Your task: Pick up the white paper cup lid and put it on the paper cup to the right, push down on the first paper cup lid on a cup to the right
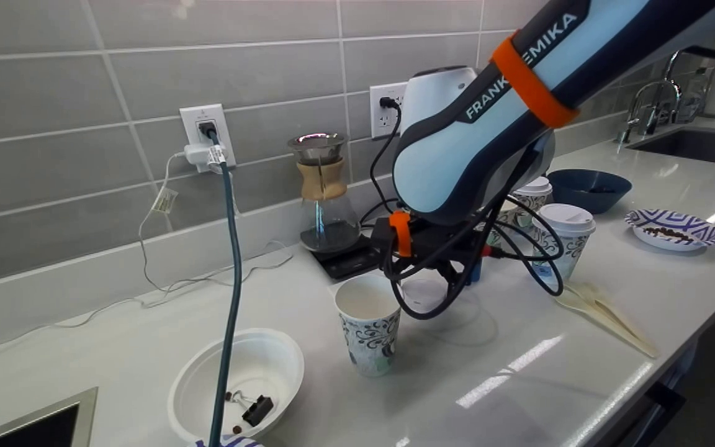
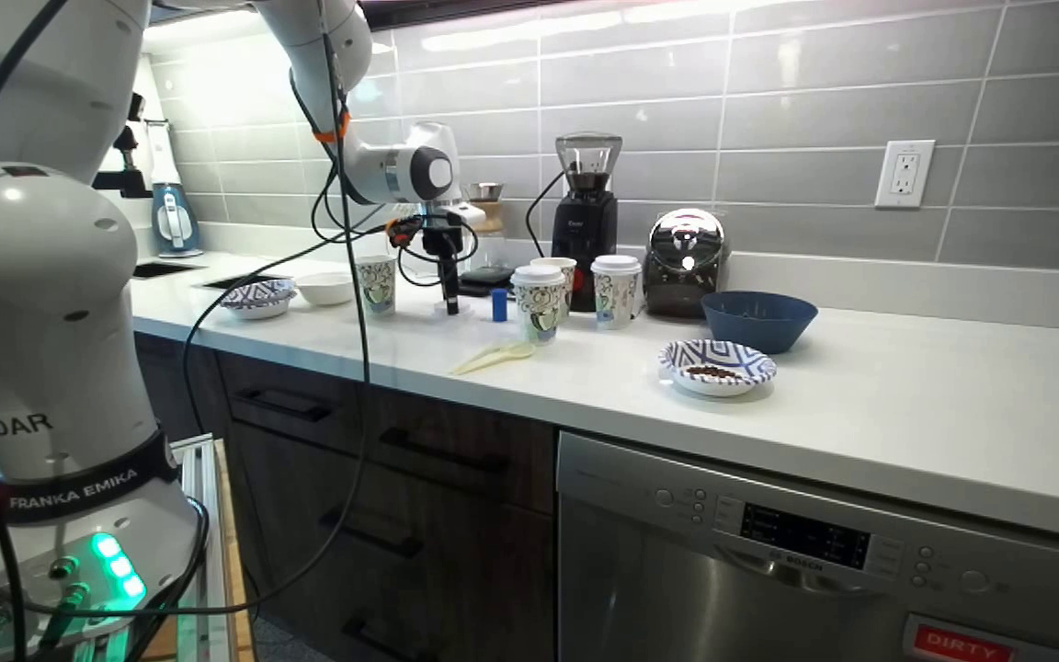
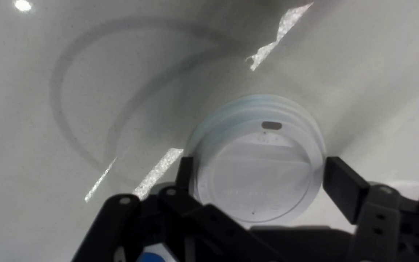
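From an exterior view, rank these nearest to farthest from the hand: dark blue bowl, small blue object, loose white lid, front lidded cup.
1. Loose white lid: at the hand, between its fingers in the wrist view.
2. Small blue object: just right in an exterior view.
3. Front lidded cup: farther right.
4. Dark blue bowl: farthest right.

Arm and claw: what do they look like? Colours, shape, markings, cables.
The arm is smooth and rounded, pale with dark trim, wrapped by an orange band, with looping black cables. White FRANKA EMIKA lettering sits on a black strip at its base, above green lights. The claw is black, with jointed linkages, round pins and two blocky fingertips.
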Motion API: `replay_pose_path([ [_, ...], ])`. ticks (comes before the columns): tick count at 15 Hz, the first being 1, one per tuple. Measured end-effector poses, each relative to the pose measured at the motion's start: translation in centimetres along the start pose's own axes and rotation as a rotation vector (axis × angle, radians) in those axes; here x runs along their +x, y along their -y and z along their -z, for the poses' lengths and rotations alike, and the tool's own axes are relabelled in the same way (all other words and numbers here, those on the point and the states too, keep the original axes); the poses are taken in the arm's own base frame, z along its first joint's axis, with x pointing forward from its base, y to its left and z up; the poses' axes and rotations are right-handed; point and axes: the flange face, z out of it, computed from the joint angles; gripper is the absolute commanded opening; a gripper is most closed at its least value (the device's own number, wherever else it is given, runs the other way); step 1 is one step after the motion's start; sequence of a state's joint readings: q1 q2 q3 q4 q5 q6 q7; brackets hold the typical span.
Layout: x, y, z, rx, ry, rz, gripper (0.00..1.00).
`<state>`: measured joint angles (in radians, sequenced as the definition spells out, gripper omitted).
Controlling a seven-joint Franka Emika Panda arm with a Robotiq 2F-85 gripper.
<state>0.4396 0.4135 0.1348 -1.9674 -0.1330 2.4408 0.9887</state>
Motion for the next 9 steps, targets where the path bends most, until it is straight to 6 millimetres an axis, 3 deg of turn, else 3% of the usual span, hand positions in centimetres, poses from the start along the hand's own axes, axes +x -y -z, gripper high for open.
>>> replay_pose_path([
  [4, 0.10, 0.25, 0.31, 0.002, -0.002, 0.001, 0.76],
  [9, 0.22, 0.35, 0.52, 0.000, -0.002, 0.000, 0.75],
])
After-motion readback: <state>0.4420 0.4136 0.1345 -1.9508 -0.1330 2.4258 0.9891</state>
